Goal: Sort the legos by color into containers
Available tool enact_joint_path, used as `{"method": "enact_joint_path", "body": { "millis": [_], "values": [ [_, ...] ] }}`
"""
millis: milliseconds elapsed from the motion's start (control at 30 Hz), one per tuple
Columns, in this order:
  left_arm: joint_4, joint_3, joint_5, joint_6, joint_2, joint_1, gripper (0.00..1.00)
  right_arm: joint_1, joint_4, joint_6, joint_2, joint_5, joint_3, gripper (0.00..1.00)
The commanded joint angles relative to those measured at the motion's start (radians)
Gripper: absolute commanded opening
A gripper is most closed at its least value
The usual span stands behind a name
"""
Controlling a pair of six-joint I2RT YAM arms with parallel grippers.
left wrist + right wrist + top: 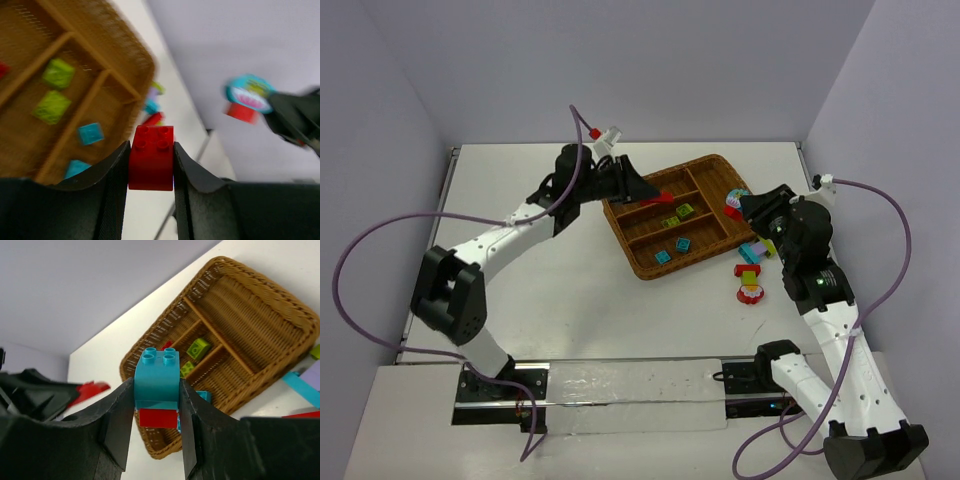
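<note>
My left gripper (151,150) is shut on a red lego (151,157), held above the far slot of the wicker tray (650,265). My right gripper (156,387) is shut on a cyan lego (157,377) with a red piece (158,417) stuck beneath it, and it hovers off the tray's right corner. In the top view the left gripper (655,197) and the right gripper (740,205) face each other across the tray. Two green legos (686,211) lie in the middle slot. Two cyan legos (682,243) lie in the near slot.
Loose legos (753,250) in cyan, purple and green lie on the table right of the tray. Closer to me are a red brick (745,270) and a red-and-white round piece (751,292). Purple cables loop from both arms.
</note>
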Motion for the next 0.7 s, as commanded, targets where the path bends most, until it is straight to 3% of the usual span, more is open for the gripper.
{"method": "enact_joint_path", "body": {
  "millis": [0,233,467,533,600,667],
  "values": [
    [-0.282,0.227,-0.154,0.141,0.180,0.044,0.00,-0.003,-0.024,-0.043,-0.019,0.058,0.021,0.00],
    [-0.332,0.434,-0.152,0.165,0.425,0.103,0.00,-0.004,-0.031,-0.047,-0.027,0.035,0.007,0.00],
    [-0.339,0.533,-0.135,0.143,0.525,0.130,0.01,-0.004,-0.046,-0.054,-0.033,0.020,-0.001,0.00],
    [-0.375,0.570,-0.143,0.145,0.554,0.130,0.16,-0.004,-0.047,-0.051,-0.031,0.014,-0.002,0.00],
    [-0.388,0.575,-0.146,0.145,0.563,0.130,0.22,-0.004,-0.047,-0.048,-0.031,0.011,-0.001,0.00],
    [-0.384,0.562,-0.151,0.147,0.557,0.130,0.42,-0.004,-0.047,-0.047,-0.034,0.005,-0.002,0.00]
  ]
}}
